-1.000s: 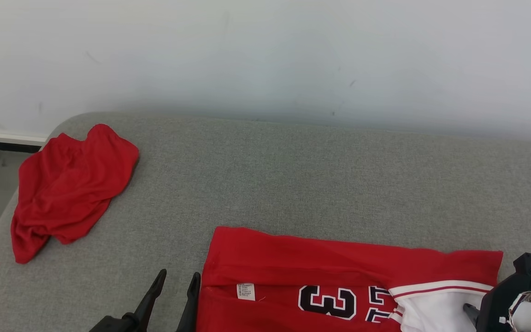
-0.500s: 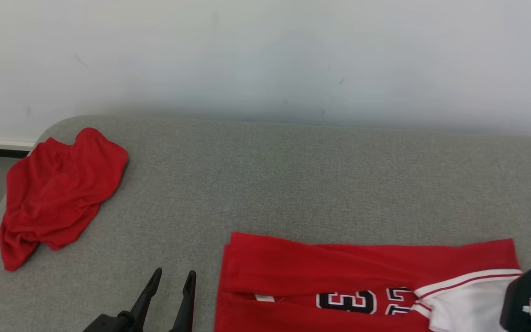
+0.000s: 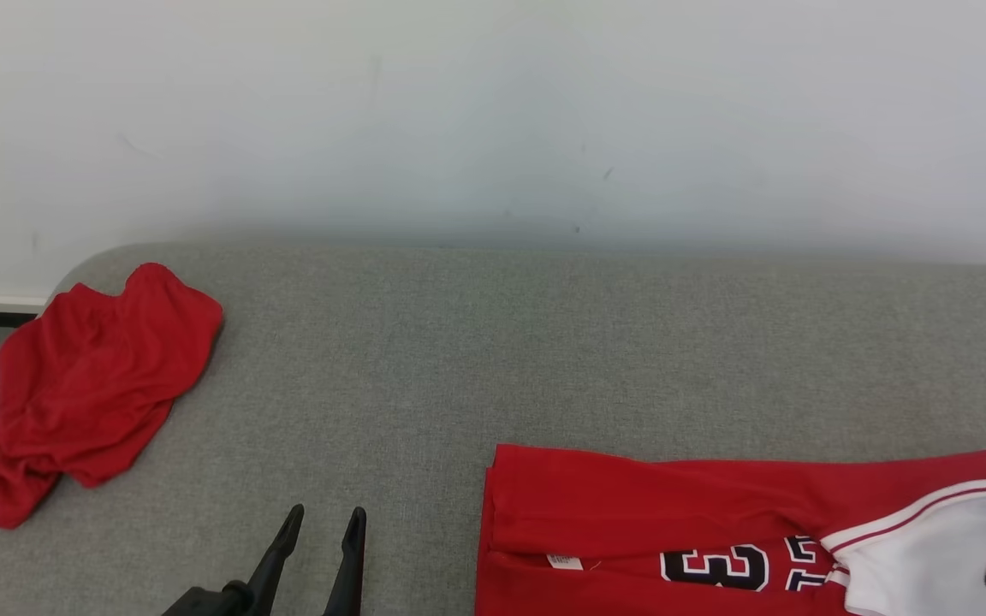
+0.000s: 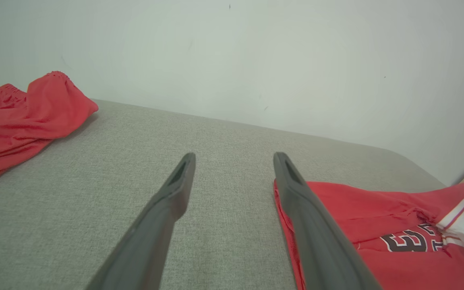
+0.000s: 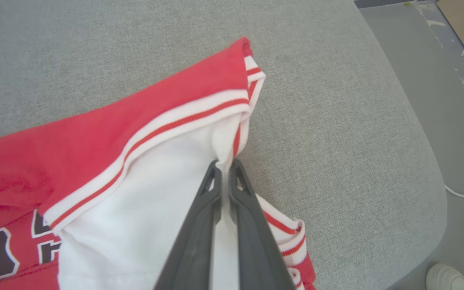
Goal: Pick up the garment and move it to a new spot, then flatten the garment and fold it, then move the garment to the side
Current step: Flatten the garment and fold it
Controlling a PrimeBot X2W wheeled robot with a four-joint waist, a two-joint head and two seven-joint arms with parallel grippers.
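Jersey (image 3: 630, 500) slides away from your spread left gripper (image 3: 324, 518) because your right gripper (image 5: 224, 165) pinches its white edge (image 5: 219, 145), dragging it aside.

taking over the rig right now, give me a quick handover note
Left gripper: jaws open, empty, over bare cushion, just left of the jersey.
Right gripper: jaws shut on the jersey's white end, by the striped trim.
The jersey lies folded into a long band at the cushion's near right, number showing.
Shorts: crumpled at the far left, apart from both grippers.
Not done yet: flattening and folding look unfinished.
Left: probably finish flattening and folding the jersey, then move it to the side.
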